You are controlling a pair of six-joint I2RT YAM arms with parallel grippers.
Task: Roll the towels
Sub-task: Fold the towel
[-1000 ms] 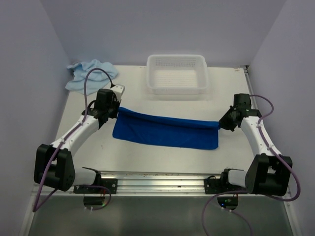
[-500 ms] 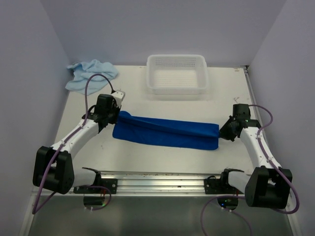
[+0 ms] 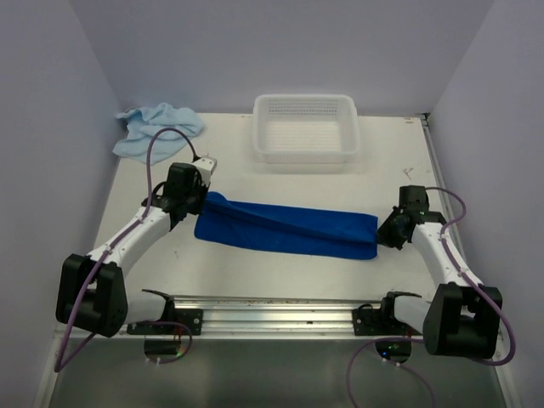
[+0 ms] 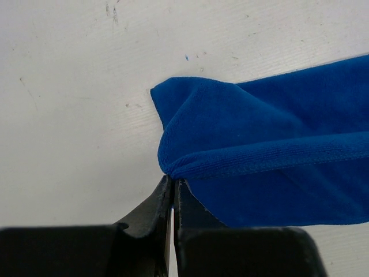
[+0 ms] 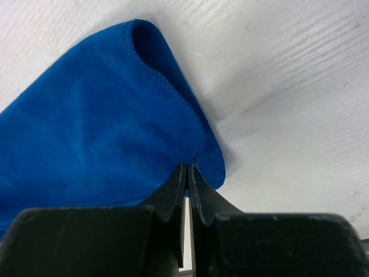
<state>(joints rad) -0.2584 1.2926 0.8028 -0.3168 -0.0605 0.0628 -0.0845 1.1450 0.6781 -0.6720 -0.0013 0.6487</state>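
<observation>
The dark blue towel (image 3: 285,228) lies folded into a long band across the middle of the table. My left gripper (image 3: 204,197) is at its left end, low over the table. In the left wrist view the left gripper (image 4: 173,180) is shut on the folded corner of the dark blue towel (image 4: 265,156). My right gripper (image 3: 381,231) is at the right end. In the right wrist view the right gripper (image 5: 187,168) pinches the hem of the dark blue towel (image 5: 98,127). The pale blue towel (image 3: 157,126) lies crumpled at the far left corner.
A white perforated basket (image 3: 304,99) stands at the back centre, just beyond the dark towel. Walls close in the table on the left, right and back. A metal rail (image 3: 272,304) with the arm bases runs along the near edge.
Both grippers came down and a little nearer with the towel's ends. The dark towel, held stretched between them before, now rests partly on the table with one edge still held up between them.
</observation>
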